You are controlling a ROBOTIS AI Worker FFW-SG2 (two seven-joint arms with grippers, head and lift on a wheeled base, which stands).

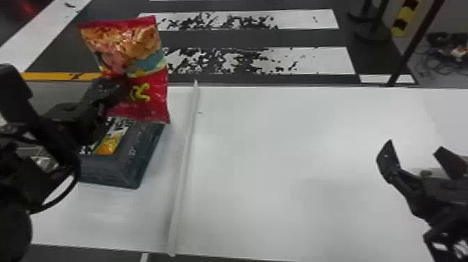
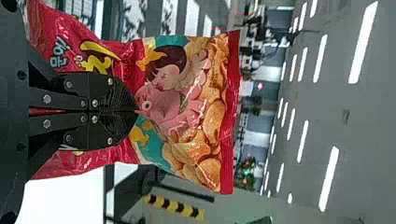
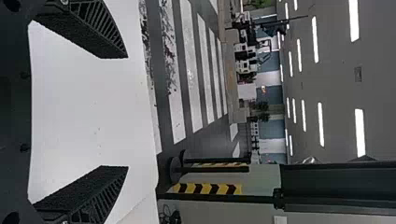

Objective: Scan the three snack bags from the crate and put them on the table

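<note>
While the left gripper point(image 1: 122, 86) jaws pinch a crinkled, glossy bag point(image 1: 127, 45), right gripper point(image 1: 415, 144) jaws flat-fingered, ridged, wide.

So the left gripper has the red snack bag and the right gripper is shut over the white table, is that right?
Not quite: the right gripper is open, its fingers wide apart, as the right wrist view shows. It is over the white table, and the left gripper does have the red snack bag.
</note>
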